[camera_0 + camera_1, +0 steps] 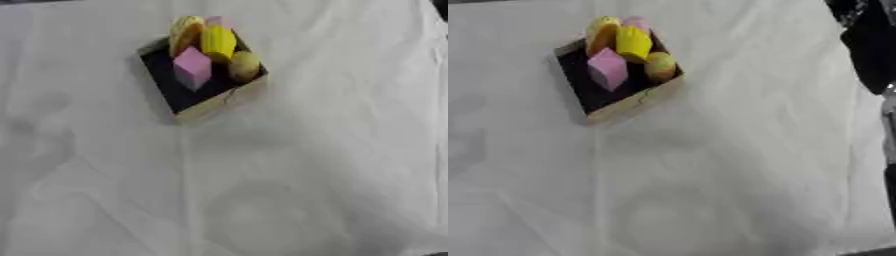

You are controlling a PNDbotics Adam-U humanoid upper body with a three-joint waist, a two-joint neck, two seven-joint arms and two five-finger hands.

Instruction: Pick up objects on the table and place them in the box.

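**Box at eleven o'clock, filled; neither hand in my view**

From my seat I see a white cloth (289, 190) spread over the table, creased and wrinkled, filling nearly the whole picture. The box (220, 102) sits toward eleven o'clock from the middle of the view. It is a shallow square tray with pale wooden walls and a dark floor, turned askew so that one corner points down toward six o'clock.

Inside the box I count several things, all crowded toward its twelve o'clock end. A pink block (192, 67) stands near the middle of the dark floor, tilted. Just beside it at one o'clock lies a yellow piece (219, 43), ridged like a corn cob, leaning against its neighbours. At eleven o'clock from the pink block is a rounded yellow-orange thing (185, 33), touching the yellow piece. Behind them, at the box's far edge, a smaller pink thing (218, 21) peeks out; I cannot make out its shape. At three o'clock from the pink block sits a tan, egg-shaped lump (245, 65), close against the box's wall.

The six o'clock half of the box floor shows bare and dark.

I cannot tell how the fingers of either hand stand, as neither shows. In the right eye view, dark shapes (868, 45) stand at the two o'clock edge beyond the cloth; I cannot say what they are.
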